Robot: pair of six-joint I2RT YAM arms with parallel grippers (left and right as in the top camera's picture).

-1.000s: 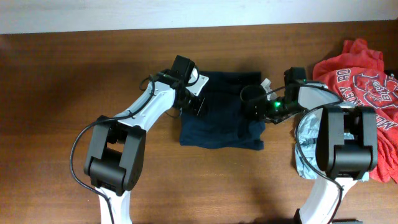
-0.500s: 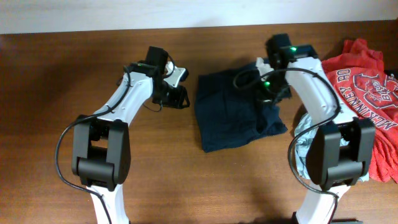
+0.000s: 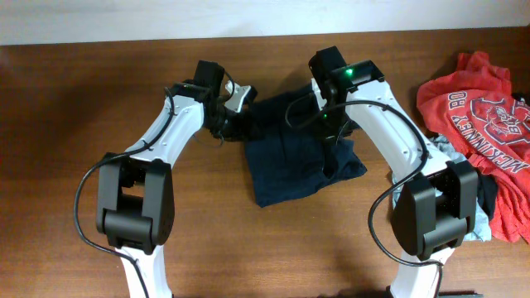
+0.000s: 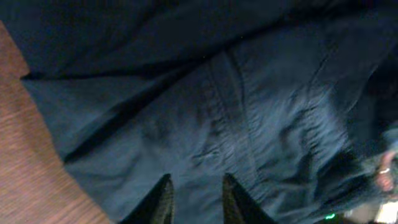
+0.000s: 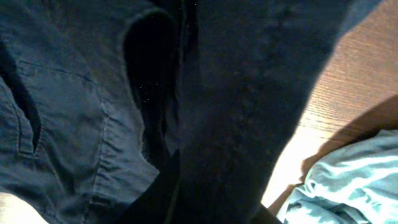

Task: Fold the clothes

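While the right gripper (image 3: 331,128) clamps the clothes (image 3: 294,165), the left gripper (image 4: 196,202) meets their left edge.
Left fingers are slightly apart; the navy heap lies mid-table, rightward of them, between both arms.

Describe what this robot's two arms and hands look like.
Both the left arm and right arm have white links, bulky black joints and thin black cables looping alongside. A green light glows near the right wrist. The left hand has dark, tapered fingers.
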